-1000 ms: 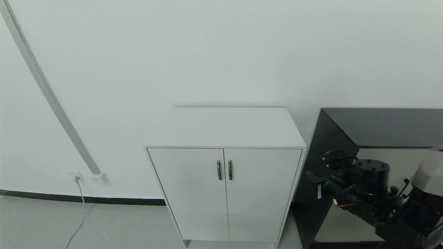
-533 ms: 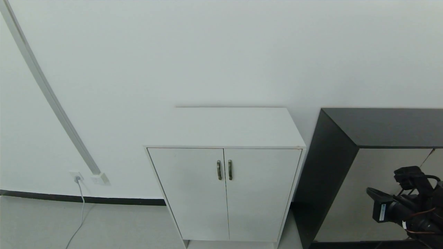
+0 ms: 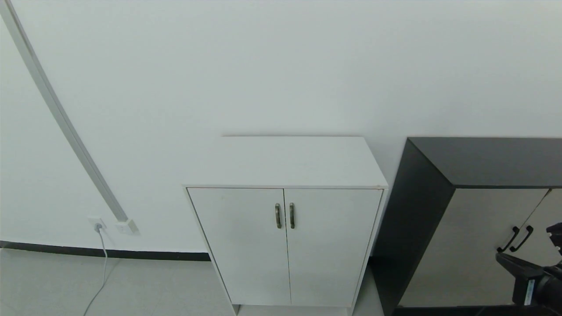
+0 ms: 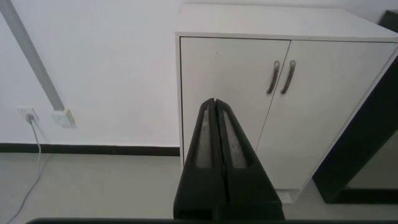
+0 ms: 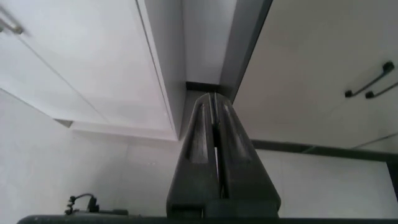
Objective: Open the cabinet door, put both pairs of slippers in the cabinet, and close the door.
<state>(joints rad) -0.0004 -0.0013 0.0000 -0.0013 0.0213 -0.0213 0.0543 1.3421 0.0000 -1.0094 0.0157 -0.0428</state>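
Note:
The white cabinet (image 3: pixel 285 210) stands against the wall with both doors closed. Its two metal handles (image 3: pixel 284 215) sit side by side at the centre seam. In the left wrist view my left gripper (image 4: pixel 214 104) is shut with nothing in it, held back from the cabinet (image 4: pixel 249 81) and facing its left door. My right gripper (image 5: pixel 215 98) is shut and empty too, low down and facing the gap between the white cabinet (image 5: pixel 93 56) and the black one (image 5: pixel 242 37). The end of my right arm (image 3: pixel 533 278) shows at the head view's bottom right corner.
A black cabinet (image 3: pixel 421 206) with grey doors and black handles (image 3: pixel 516 238) stands right beside the white one. A wall socket with a grey cable (image 3: pixel 100 245) is at the lower left, under a slanted cable duct (image 3: pixel 61 118). Bare floor (image 4: pixel 93 186) lies before the white cabinet.
My right arm has moved to the right, from in front of the black cabinet to the head view's bottom right corner, uncovering that cabinet's handles. The white cabinet's doors have stayed closed.

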